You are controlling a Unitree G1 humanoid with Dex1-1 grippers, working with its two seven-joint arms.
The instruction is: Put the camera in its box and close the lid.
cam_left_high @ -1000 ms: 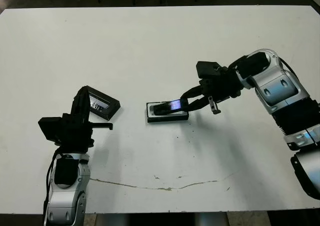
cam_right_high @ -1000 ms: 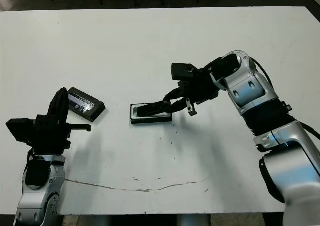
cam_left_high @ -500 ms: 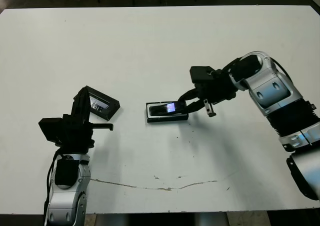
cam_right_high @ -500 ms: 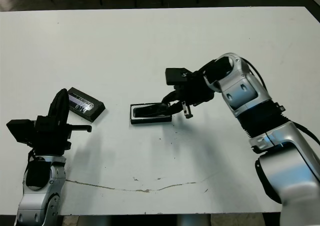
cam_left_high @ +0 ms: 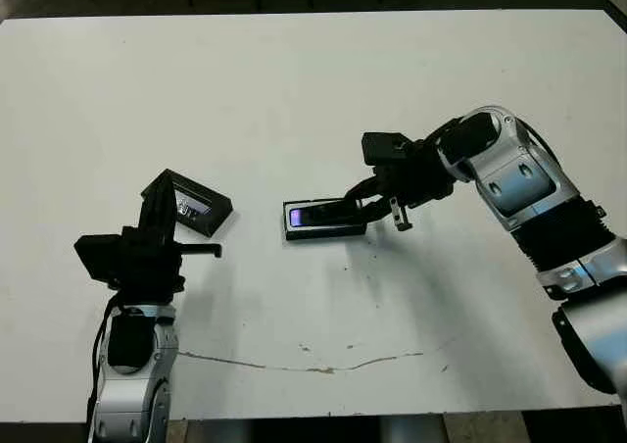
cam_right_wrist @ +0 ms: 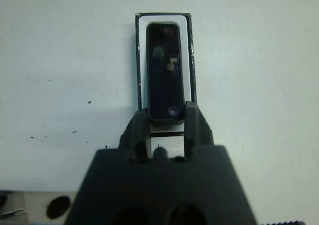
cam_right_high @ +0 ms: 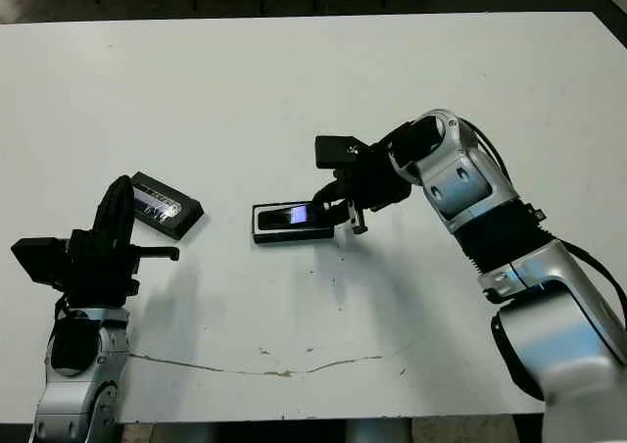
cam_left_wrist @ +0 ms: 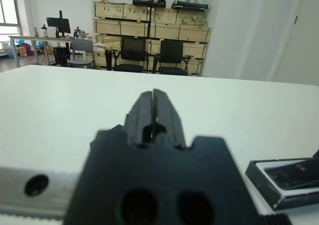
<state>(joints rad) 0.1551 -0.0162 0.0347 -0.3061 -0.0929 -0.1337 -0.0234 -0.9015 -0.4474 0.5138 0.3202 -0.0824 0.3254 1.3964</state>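
change: a second ago the camera (cam_left_high: pixel 315 214) sat tilted with its glowing patch at the right end of the box (cam_left_high: pixel 324 221), now it lies flat inside and the purple glow is at the left end; the right arm's elbow has also swung in closer to the middle
right gripper (cam_left_high: pixel 355 202): at the right end of the box, both fingers (cam_right_wrist: pixel 193 124) hugging the sides of the camera's near end, jaws only as wide as the camera, so it's got hold of it
camera spot: in the white-lined box, roughly mid-table, box long side running left to right
wrist vs head: right wrist view looks straight down the camera and shows the white lining all round it plus a strip of lining free by the fingers, which the head views can't show; the glow doesn't show there, only reflections on the glossy face
left gripper (cam_left_wrist: pixel 153 105): held up above the near left of the table, fingers pressed together with nothing between them, plain in the left wrist view
lid (cam_left_high: pixel 192 205): far side of the left gripper, well left of the box, glossy panel up, resting on the table (cam_left_high: pixel 294 100)
in the way: the left gripper covers the lid's left corner in the head views
other stuff: thin dark crack line (cam_left_high: pixel 323 367) across the near part of the table; chairs (cam_left_wrist: pixel 149 56) and stacked crates (cam_left_wrist: pixel 149 28) beyond the table in the left wrist view
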